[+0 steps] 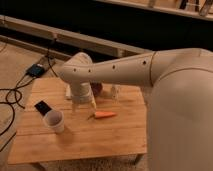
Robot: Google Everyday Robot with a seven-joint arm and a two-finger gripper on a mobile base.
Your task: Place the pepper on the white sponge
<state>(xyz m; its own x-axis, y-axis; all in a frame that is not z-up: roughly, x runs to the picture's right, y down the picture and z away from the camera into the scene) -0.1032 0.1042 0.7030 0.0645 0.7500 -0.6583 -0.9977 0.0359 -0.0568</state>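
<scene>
- Pepper (105,114): one only, a slender, tapered orange-red vegetable with a small green stem end. It lies flat on the light wooden table (100,142), just to the right of the gripper and clear of it. The stem end is the end nearer the gripper.
- Off-white two-finger gripper (84,106): one, pointing down over the tabletop on a thick cream arm (125,70). Its fingers stand spread apart with nothing between them.
- White sponge (68,92): one small flat off-white block, behind the gripper and to its left, partly hidden by the arm's wrist.
- White paper cup (54,121): one, upright, to the left of the gripper and nearer the table's front edge.
- Flat black rectangular object (42,106): one, further left of the gripper, just beside the cup.
- Small white bottle-like item (115,91): one, upright, behind the gripper and to its right.
- Dark red object (97,88): one, just behind the gripper, mostly hidden; what it is cannot be told.
</scene>
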